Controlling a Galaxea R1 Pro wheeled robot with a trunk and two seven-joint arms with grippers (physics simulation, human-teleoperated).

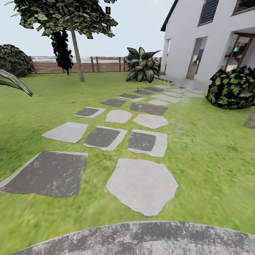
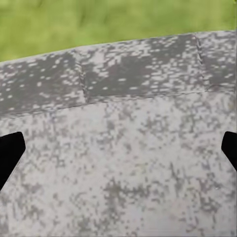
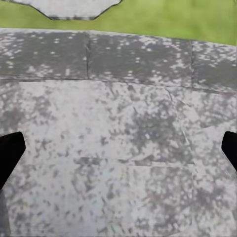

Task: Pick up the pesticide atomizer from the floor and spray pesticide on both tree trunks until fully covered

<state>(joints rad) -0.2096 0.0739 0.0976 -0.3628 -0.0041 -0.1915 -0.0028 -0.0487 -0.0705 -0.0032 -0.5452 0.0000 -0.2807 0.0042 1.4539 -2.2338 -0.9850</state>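
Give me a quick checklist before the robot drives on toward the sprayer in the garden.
1. Small dark pesticide atomizer located: ok, a tiny dark shape on the green grass lawn far ahead by the grey paving stones.
2. Path ahead open: ok, stones and grass only.
3. Thin-trunked tree located: ok, one stands far left before the brown slatted wooden fence; second tree: cannot tell.
4. Left pincer empty and open: ok, dark fingertips wide apart over mottled stone.
5. Right pincer empty and open: ok, same.
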